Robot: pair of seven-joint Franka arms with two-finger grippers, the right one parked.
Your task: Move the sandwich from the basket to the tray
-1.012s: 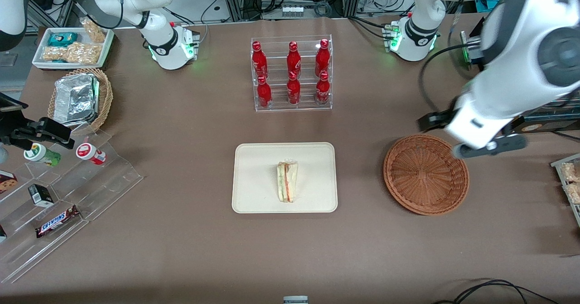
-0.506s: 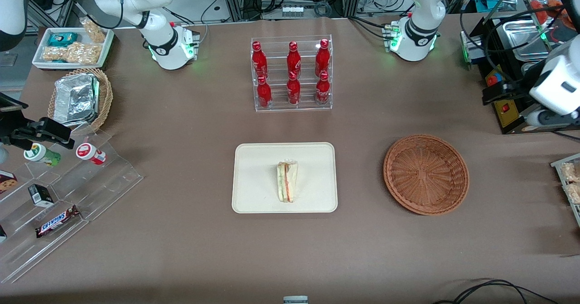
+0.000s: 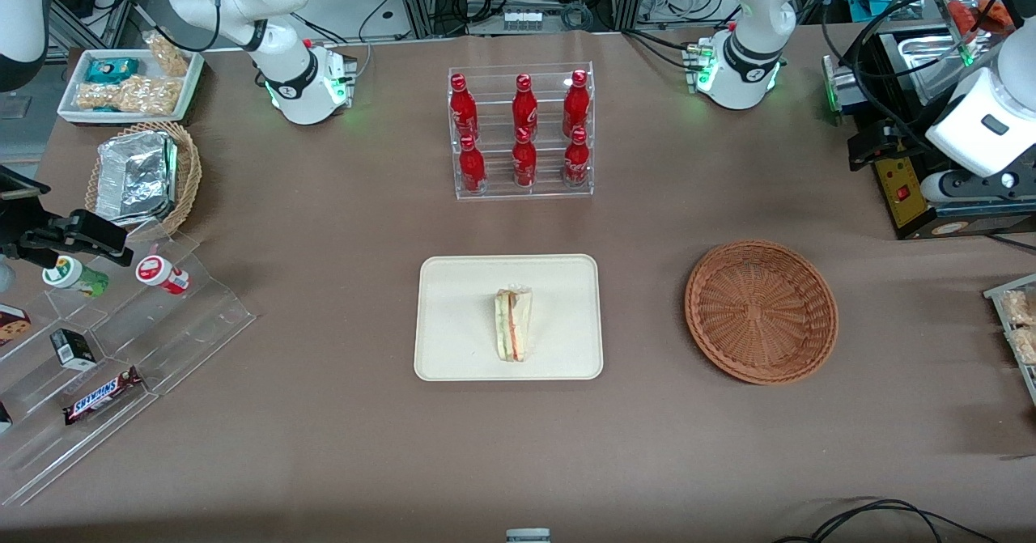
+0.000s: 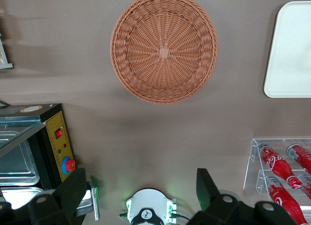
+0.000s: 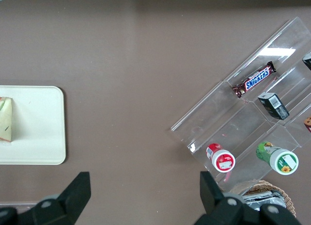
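Since half a second ago the left arm has drawn a little higher and farther from the front camera, its gripper (image 4: 141, 196) raised over the working arm's end of the table, its 2 fingers (image 4: 74, 190) spread apart and empty. The sandwich (image 3: 514, 324) lies on the tray (image 3: 453, 284). The basket (image 3: 761, 311) sits beside the tray.

A clear rack (image 3: 522, 134) holds 6 red bottles (image 3: 524, 108) on the brown counter (image 3: 324, 430). Toward the parked arm's end, a Snickers bar (image 3: 101, 395) lies on clear steps (image 3: 121, 349).
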